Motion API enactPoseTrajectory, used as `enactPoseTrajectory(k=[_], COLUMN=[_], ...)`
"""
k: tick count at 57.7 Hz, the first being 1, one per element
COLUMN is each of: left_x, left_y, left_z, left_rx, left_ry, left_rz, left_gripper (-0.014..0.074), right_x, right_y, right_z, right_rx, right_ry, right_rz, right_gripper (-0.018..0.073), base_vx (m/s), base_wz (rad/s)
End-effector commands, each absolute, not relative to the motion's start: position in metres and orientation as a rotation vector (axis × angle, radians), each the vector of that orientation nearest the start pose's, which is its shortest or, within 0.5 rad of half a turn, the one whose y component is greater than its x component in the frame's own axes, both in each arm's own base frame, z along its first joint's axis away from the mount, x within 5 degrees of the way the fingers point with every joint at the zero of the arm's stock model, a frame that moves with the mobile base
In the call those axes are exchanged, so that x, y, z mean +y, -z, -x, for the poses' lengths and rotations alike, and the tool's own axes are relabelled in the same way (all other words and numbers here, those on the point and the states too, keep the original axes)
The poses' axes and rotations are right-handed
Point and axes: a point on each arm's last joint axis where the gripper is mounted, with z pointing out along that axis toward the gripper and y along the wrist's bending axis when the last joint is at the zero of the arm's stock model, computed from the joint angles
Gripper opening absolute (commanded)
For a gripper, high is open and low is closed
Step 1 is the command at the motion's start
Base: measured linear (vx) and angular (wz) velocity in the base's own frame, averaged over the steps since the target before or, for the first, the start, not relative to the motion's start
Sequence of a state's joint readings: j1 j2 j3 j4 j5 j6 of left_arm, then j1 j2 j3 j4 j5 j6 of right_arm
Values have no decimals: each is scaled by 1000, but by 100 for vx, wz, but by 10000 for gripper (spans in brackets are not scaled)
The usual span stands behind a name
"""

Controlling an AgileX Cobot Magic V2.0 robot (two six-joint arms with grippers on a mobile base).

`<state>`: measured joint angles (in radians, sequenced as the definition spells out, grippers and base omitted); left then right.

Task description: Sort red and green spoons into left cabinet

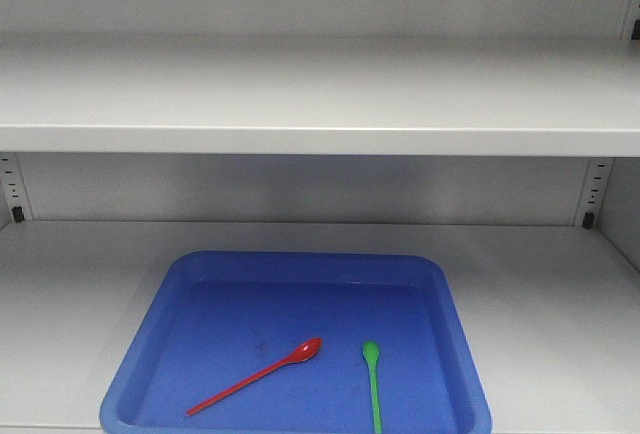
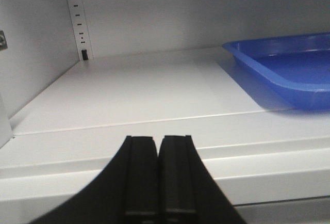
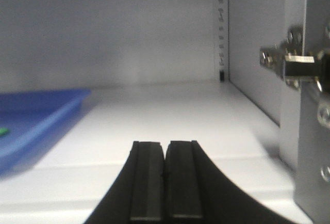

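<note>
A red spoon and a green spoon lie side by side in the blue tray on the lower shelf of the pale grey cabinet. The red one slants with its bowl toward the middle; the green one runs nearly straight toward me. My left gripper is shut with nothing in it, at the shelf's front edge left of the tray. Shut and empty too, my right gripper sits right of the tray, where a sliver of green shows. Neither gripper appears in the front view.
An upper shelf spans the cabinet above the tray. Slotted rails stand at the back corners. A metal hinge juts from the right side wall close to my right gripper.
</note>
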<state>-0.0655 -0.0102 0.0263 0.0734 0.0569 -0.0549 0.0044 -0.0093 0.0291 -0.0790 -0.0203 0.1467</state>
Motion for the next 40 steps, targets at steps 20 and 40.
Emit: enactPoseTrajectory(k=[20, 40], left_x=[-4, -4], left_y=[-202, -202], left_z=[-55, -55], left_rx=[1472, 1472], left_ry=[51, 51], left_rz=[-57, -57], left_gripper=[-6, -6], right_x=[0, 0], right_y=[-205, -205], right_z=[-56, -56], right_rx=[1460, 1459], right_ry=[-48, -48], right_rz=[-44, -43], right_gripper=[-3, -3], base_vx=[0, 0], base_wz=[0, 0])
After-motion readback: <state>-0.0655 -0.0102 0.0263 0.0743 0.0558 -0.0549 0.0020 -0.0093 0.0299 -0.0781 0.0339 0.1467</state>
